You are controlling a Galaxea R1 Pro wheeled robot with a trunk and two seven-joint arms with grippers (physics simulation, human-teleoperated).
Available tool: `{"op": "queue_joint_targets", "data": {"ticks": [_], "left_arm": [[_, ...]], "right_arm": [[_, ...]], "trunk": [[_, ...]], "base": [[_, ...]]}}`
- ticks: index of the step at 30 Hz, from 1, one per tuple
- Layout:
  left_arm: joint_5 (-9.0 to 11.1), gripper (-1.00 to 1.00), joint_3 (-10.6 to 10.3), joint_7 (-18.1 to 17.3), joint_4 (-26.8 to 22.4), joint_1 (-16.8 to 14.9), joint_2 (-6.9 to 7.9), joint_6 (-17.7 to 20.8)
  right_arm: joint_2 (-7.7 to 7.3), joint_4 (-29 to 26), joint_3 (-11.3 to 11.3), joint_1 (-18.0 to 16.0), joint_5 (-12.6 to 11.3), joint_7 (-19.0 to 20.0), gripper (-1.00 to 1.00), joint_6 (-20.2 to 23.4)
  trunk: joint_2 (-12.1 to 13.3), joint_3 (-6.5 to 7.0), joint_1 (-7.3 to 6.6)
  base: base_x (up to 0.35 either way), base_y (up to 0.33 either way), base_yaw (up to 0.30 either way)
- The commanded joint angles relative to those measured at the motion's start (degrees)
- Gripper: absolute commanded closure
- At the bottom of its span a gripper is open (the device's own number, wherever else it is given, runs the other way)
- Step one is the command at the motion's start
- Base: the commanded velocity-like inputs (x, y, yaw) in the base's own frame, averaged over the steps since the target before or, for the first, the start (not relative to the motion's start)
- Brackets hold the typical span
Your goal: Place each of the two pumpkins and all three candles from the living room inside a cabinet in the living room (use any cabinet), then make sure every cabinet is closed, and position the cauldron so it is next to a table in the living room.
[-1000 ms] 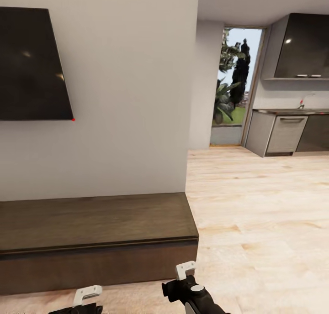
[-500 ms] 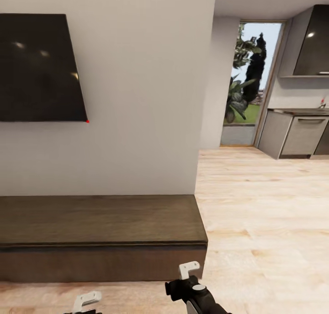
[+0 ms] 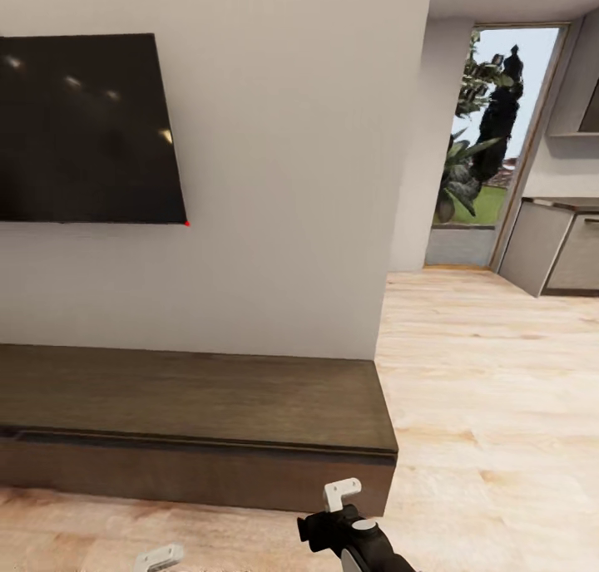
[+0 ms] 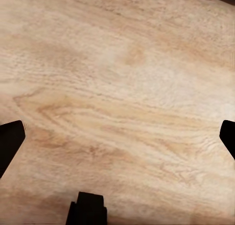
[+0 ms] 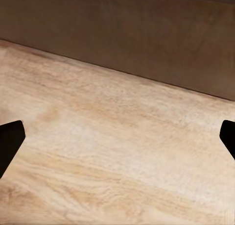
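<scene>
Right end effector (image 3: pixel 337 505) low in the head view, fingers spread wide apart in its wrist view, holding nothing, pointed at the wood floor (image 5: pixel 117 166) near the cabinet front. Left end effector (image 4: pixel 117 132) also spread and empty over bare floor; its pale finger (image 3: pixel 158 557) peeks at the head view's lower edge. Cabinet (image 3: pixel 191 422) sits against the white wall under the TV (image 3: pixel 83 127), top bare, drawer fronts look flush, so closed as far as visible. No pumpkins, candles or cauldron in sight. Judgement: robot in transit, nothing carried; progress can't be confirmed from here.
</scene>
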Motion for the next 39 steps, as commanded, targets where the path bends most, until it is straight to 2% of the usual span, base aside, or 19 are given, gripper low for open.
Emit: {"op": "queue_joint_targets", "data": {"ticks": [1,13,25,39], "left_arm": [[0.60,-1.00,-0.02,0.35,-0.06,-0.01,0.00,0.23],[0.54,-1.00,-0.14,0.30,0.04,0.00,-0.04,-1.79],[0.43,-1.00,-0.26,0.14,0.04,0.01,-0.06,-3.83],[0.40,-1.00,-0.37,0.34,0.06,-0.04,-0.13,-4.10]], "right_arm": [[-0.07,-0.07,0.18,-0.05,-0.61,-0.46,-1.00,0.16],[-0.31,-0.01,0.26,0.08,-0.51,-0.01,-1.00,-0.43],[-0.24,-0.01,0.36,0.09,-0.41,0.07,-1.00,-0.47],[0.08,0.16,0.62,0.09,-0.27,0.07,-1.00,-0.13]], "trunk": [[0.39,0.05,-0.24],[5.20,1.99,-2.87],[10.01,4.11,-5.51],[15.63,6.29,-8.58]], "base": [[0.000,0.000,0.201],[0.000,0.000,0.113],[0.000,0.000,0.261],[0.000,0.000,0.275]]}}
